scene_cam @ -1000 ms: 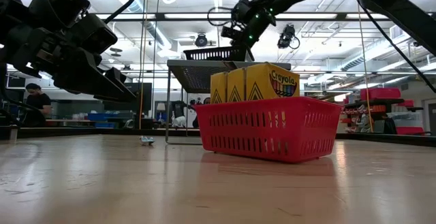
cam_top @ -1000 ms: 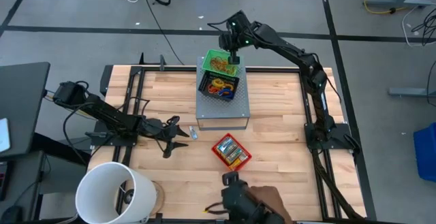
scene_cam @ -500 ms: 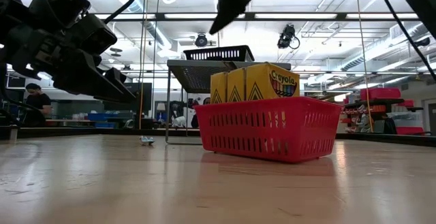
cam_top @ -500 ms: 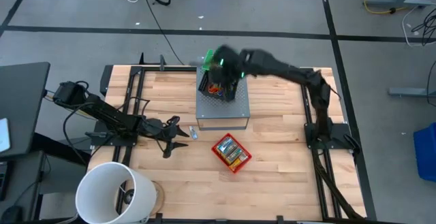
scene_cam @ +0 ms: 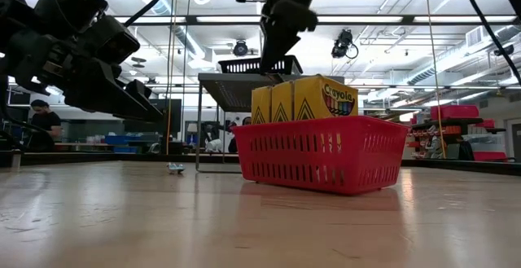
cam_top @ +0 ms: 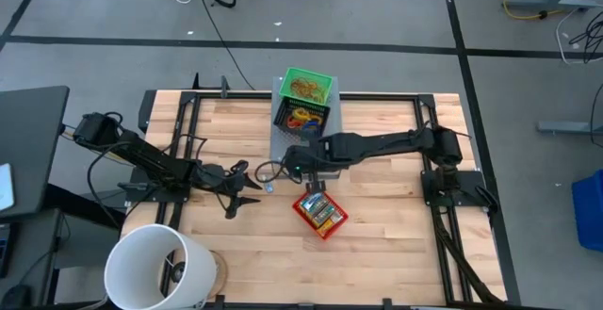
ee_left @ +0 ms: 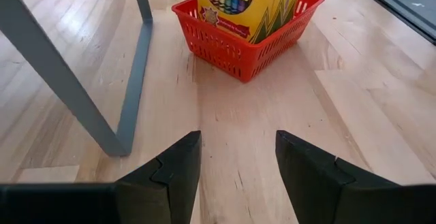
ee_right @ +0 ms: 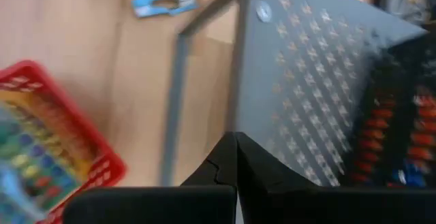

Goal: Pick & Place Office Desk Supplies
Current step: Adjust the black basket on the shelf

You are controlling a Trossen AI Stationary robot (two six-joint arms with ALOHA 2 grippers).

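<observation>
A green basket [cam_top: 309, 86] with rubber-band loops and a black basket [cam_top: 301, 120] with colourful loops sit on the grey perforated stand [cam_top: 325, 155]. A red basket [cam_top: 320, 211] with yellow crayon boxes [scene_cam: 305, 97] rests on the table in front of it. A small blue clip [cam_top: 268, 186] lies on the wood. My right gripper [cam_top: 300, 164] hangs shut and empty over the middle of the stand's near edge, slanting down; its fingers [ee_right: 235, 149] meet. My left gripper [ee_left: 238, 163] stands open at the table's left, low over the wood, facing the red basket.
A big white bucket [cam_top: 155, 268] stands at the near left corner. Black frame rails [cam_top: 188, 126] run along the table's edges. Bare wood [cam_top: 396, 235] lies to the right of the red basket.
My right gripper has swung from over the green basket at the far edge toward the near edge, sinking a little, and now hangs over the middle of the stand's near edge, still shut. A person's hand at the near edge has withdrawn from view.
</observation>
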